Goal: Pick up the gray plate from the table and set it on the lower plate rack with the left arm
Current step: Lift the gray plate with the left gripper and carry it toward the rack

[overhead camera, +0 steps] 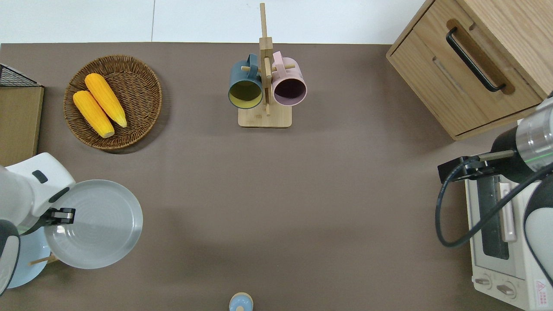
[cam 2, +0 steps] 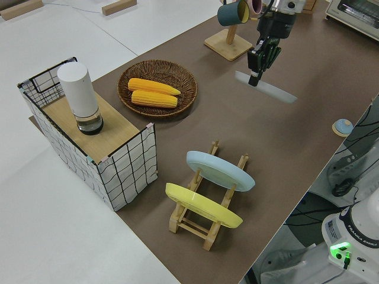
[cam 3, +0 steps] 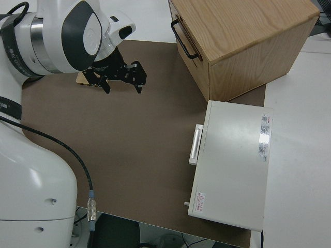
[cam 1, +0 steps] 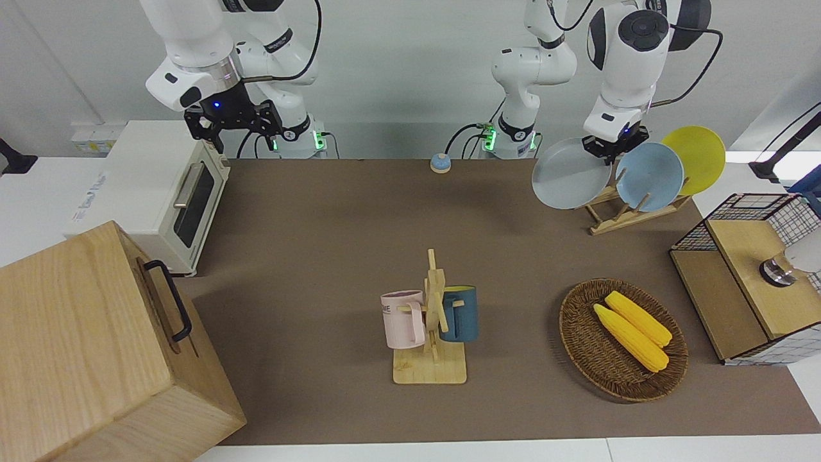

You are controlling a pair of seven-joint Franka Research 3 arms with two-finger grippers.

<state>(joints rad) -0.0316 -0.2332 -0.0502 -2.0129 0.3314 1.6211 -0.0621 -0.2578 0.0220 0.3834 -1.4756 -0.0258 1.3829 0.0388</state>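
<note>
Plain pale gray plate (overhead camera: 97,224), rimmed, round, tool-held (overhead camera: 65,215).

There were three plates: gray (cam 1: 567,173), blue (cam 1: 649,176), yellow (cam 1: 696,156); two mugs: pink (cam 1: 404,319), teal (cam 1: 460,313); two corn cobs (cam 1: 632,328).

left arm: white jointed arm reaching down, wrist tilted | left black two-finger gripper (cam 1: 608,149): raised off the table, jaws clamped on the rim of the round pale gray plate (cam 1: 567,174), held tilted | right arm: parked, right black two-finger gripper (cam 1: 232,127) jaws apart
</note>
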